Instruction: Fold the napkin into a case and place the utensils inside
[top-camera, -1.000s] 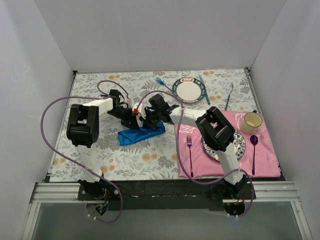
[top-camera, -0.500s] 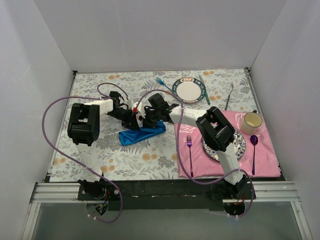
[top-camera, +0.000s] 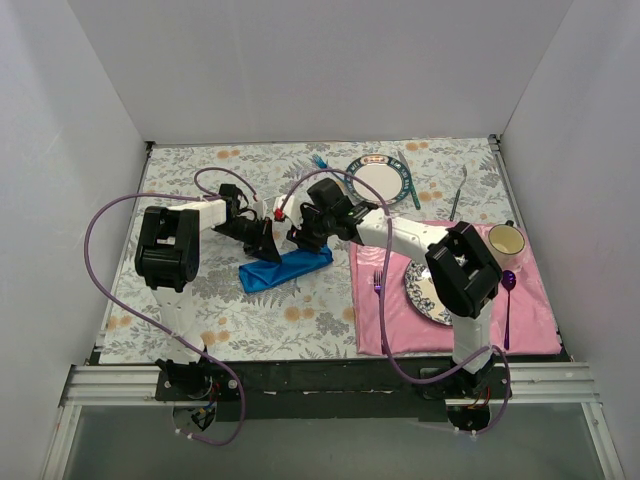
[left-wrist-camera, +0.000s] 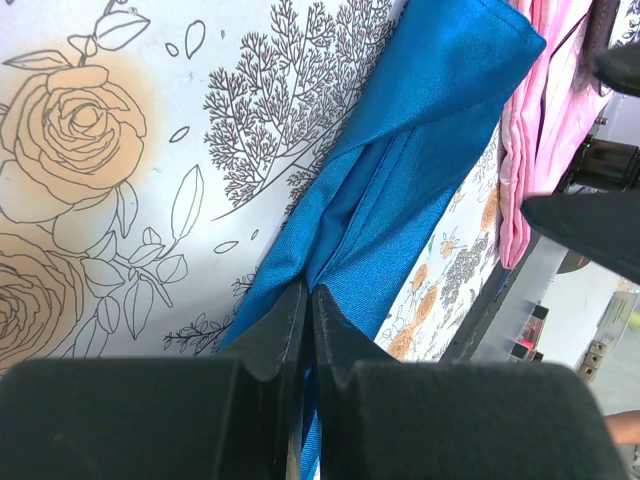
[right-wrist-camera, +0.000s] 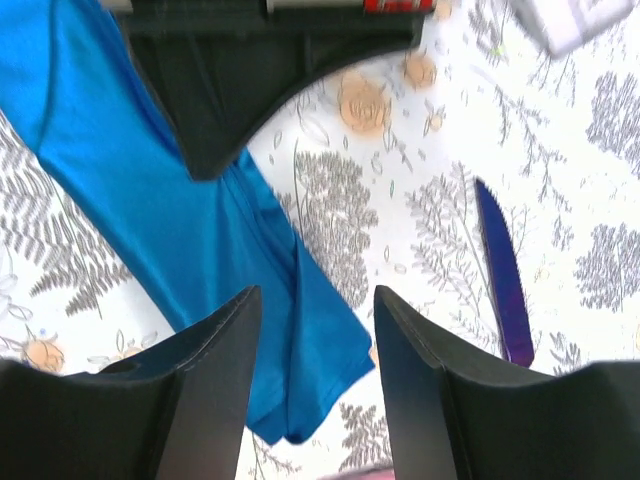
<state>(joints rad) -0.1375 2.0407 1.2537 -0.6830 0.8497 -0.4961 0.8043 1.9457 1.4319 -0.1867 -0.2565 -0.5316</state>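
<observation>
Near the middle of the flowered tablecloth (top-camera: 300, 310) lies the blue napkin (top-camera: 287, 268), folded into a narrow strip that runs slantwise, its right end close to the pink placemat (top-camera: 535, 310). Both arms reach in over it, one from each side. Seen from its own wrist, the left gripper (left-wrist-camera: 308, 295) is clenched tight on a folded edge of the cloth, blue fabric caught between its black fingers. The right gripper (right-wrist-camera: 317, 295) hangs over the strip toward its right end, fingers spread wide and grasping nothing; the cloth lies flat beneath them. Just beside that end, on the tablecloth, rests the dark purple knife (right-wrist-camera: 503, 280), not touching the napkin. The light-blue fork (top-camera: 320, 162) lies far back next to the green-rimmed plate (top-camera: 377, 181), well apart from the napkin.
</observation>
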